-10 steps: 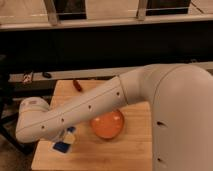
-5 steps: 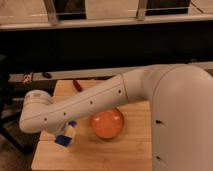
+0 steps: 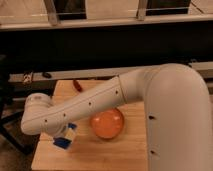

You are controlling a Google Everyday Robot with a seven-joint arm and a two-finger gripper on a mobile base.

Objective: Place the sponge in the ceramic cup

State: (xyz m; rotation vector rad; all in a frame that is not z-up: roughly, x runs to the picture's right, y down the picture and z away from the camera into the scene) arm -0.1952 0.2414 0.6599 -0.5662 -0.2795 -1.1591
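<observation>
Claw [image 3: 68,134] at lower left grips small blue rectangular sponge [image 3: 64,142], held above wooden bench [image 3: 125,156], about as high as a second ago: carry under way (white ceramic cup unseen).

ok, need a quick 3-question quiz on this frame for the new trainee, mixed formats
1. True or false: the sponge lies inside the orange bowl.
2. Where is the gripper?
A) above the middle of the bowl
B) at the sponge, on the camera's left of the bowl, over the table
C) up by the rail behind the table
3. Fill in: the top of the bowl is partly hidden behind the robot's ____.

Key: 1 false, the sponge is outside the bowl, to one side of it. 2 B. 3 arm.
</observation>
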